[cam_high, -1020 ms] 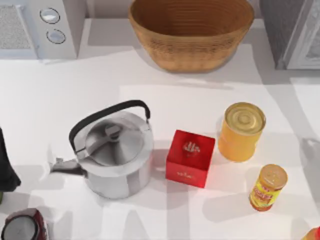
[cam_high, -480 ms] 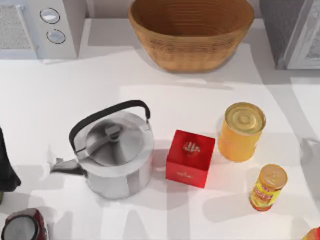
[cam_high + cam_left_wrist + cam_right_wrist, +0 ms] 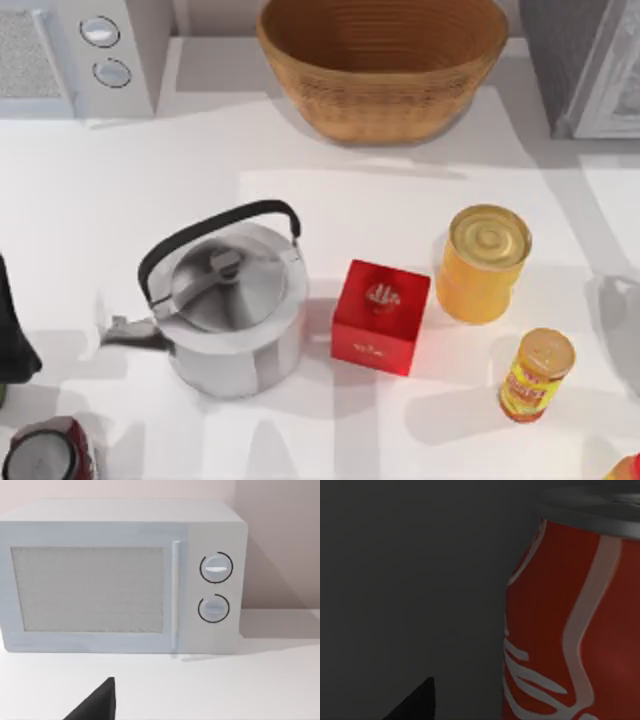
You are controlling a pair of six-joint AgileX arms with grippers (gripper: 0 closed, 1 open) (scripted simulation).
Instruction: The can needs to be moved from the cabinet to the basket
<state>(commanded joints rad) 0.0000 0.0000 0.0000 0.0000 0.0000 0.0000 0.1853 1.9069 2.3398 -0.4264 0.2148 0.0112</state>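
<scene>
The red can [image 3: 570,630] with white script and a grey lid stands upright against a dark grey interior, very close in the right wrist view. A black part of my right gripper [image 3: 415,705] shows beside it, apart from the can. The tan woven basket [image 3: 382,70] sits at the back middle of the table, nothing inside it. The grey cabinet [image 3: 590,60] stands at the back right. My left arm [image 3: 12,330] is parked at the table's left edge.
A steel kettle [image 3: 230,310] stands left of centre, with a red box [image 3: 380,316], a wide yellow-orange tin [image 3: 485,262] and a small yellow jar [image 3: 536,374] to its right. A white microwave [image 3: 80,50] is at the back left. A dark red round object [image 3: 48,455] sits front left.
Only the shadow on the table's right edge has shifted a little; the objects on the table and the left arm stay where they were.
</scene>
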